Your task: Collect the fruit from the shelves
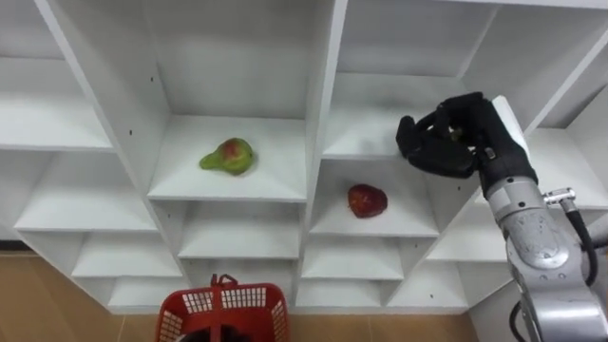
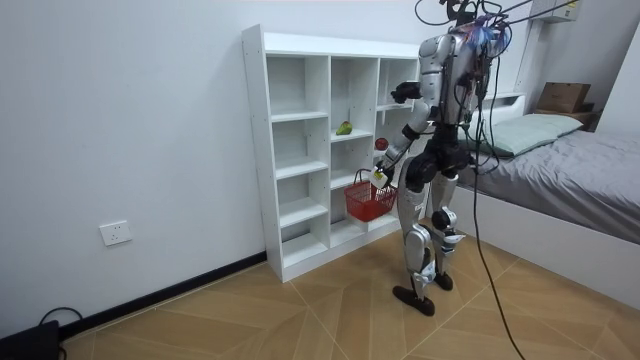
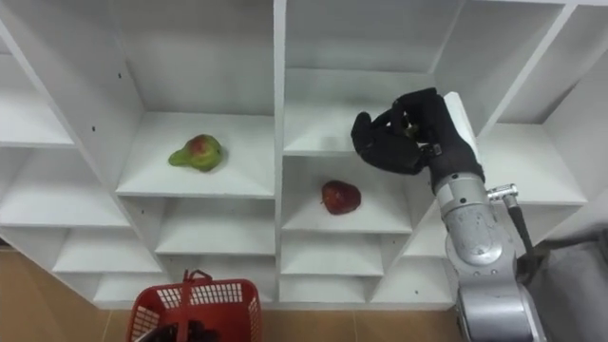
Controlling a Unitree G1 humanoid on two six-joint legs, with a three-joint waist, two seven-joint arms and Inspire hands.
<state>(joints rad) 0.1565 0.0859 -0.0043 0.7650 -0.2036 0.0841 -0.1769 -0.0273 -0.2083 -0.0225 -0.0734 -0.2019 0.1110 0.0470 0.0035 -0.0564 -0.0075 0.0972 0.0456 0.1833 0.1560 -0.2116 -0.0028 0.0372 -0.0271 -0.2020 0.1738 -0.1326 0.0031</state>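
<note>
I stand before a white closet of open shelves. A green and red pear lies on a middle shelf to the left. A red apple sits one compartment to the right and lower. My right hand is raised in front of the shelf above the apple, its black fingers curled round a small greenish fruit that is mostly hidden. A red basket hangs low at the left from my left hand, clear of the floor.
The closet's upright dividers and shelf edges stand close around my right hand. Several lower shelves are bare. In the room view a bed lies behind me at the room view's right, and wood floor spreads around my feet.
</note>
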